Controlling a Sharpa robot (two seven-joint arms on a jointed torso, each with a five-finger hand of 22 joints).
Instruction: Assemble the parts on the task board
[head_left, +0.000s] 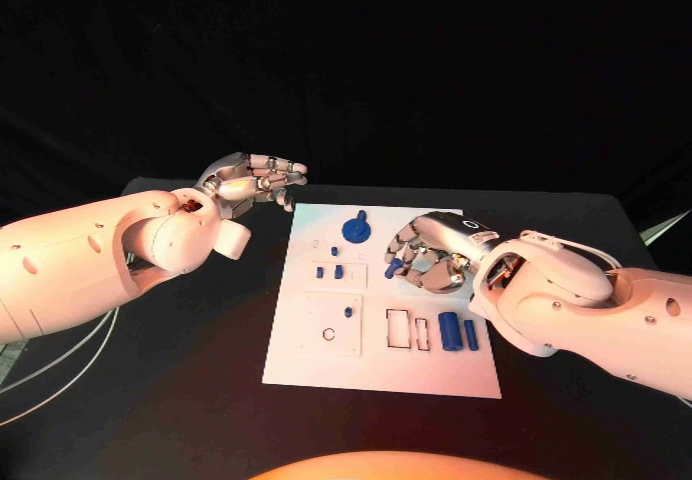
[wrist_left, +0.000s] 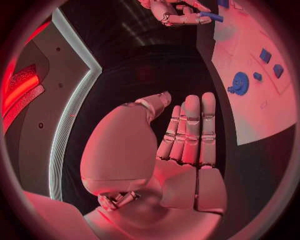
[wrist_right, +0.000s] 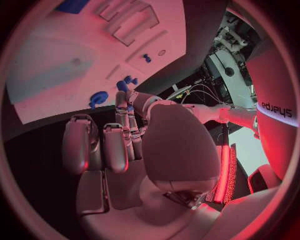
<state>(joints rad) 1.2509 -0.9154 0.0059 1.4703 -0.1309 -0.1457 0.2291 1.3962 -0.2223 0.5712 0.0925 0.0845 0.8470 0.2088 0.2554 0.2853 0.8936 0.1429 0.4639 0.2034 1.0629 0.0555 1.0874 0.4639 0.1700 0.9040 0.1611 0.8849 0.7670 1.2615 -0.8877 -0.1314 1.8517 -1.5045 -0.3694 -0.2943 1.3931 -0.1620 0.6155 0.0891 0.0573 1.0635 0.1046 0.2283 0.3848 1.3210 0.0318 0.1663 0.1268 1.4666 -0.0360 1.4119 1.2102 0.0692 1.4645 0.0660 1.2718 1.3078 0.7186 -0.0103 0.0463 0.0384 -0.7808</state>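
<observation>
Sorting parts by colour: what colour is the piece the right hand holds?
Blue: the piece in the right hand, clearest in the head view.

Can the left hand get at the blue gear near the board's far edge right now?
Probably yes. The left hand hovers open, holding nothing, just off the task board beside its far corner; nothing lies between it and the blue gear.

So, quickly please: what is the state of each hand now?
Left hand: open, holds nothing, beside the task board.
Right hand: pinches a small blue part over the board.
</observation>
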